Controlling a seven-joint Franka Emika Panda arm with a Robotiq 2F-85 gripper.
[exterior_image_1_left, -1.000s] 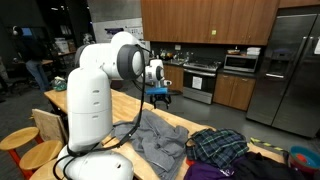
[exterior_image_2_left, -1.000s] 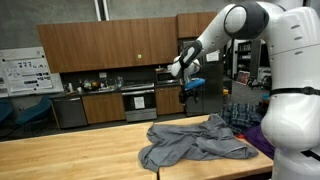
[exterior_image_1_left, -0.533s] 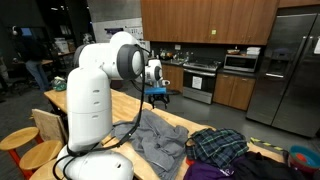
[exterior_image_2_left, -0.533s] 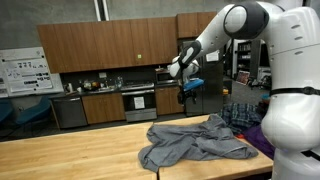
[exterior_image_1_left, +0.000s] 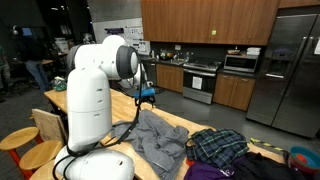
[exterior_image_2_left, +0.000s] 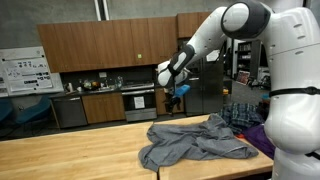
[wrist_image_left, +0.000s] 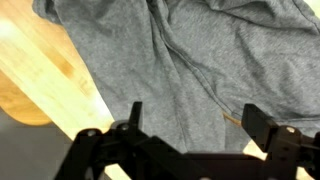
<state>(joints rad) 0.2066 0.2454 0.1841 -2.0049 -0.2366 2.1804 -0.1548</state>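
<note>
A crumpled grey garment (exterior_image_2_left: 192, 143) lies on the wooden table (exterior_image_2_left: 70, 158); it also shows as the grey garment (exterior_image_1_left: 155, 140) and fills most of the wrist view as the grey garment (wrist_image_left: 190, 60). My gripper (exterior_image_2_left: 172, 98) hangs well above the table, over the garment's far side, also seen as the gripper (exterior_image_1_left: 146, 97). In the wrist view the gripper (wrist_image_left: 192, 118) stands open, both black fingers wide apart with nothing between them, cloth far below.
A plaid and purple heap of clothes (exterior_image_1_left: 218, 150) lies at the table's end beside the grey garment, also seen as the clothes (exterior_image_2_left: 245, 118). A blue item (exterior_image_1_left: 303, 158) sits beyond it. Wooden stools (exterior_image_1_left: 20, 142) stand near my base. Kitchen cabinets and a stove (exterior_image_2_left: 138, 100) line the back.
My gripper has swung sideways and a little lower over the garment. It stays open and empty. The clothes have not moved.
</note>
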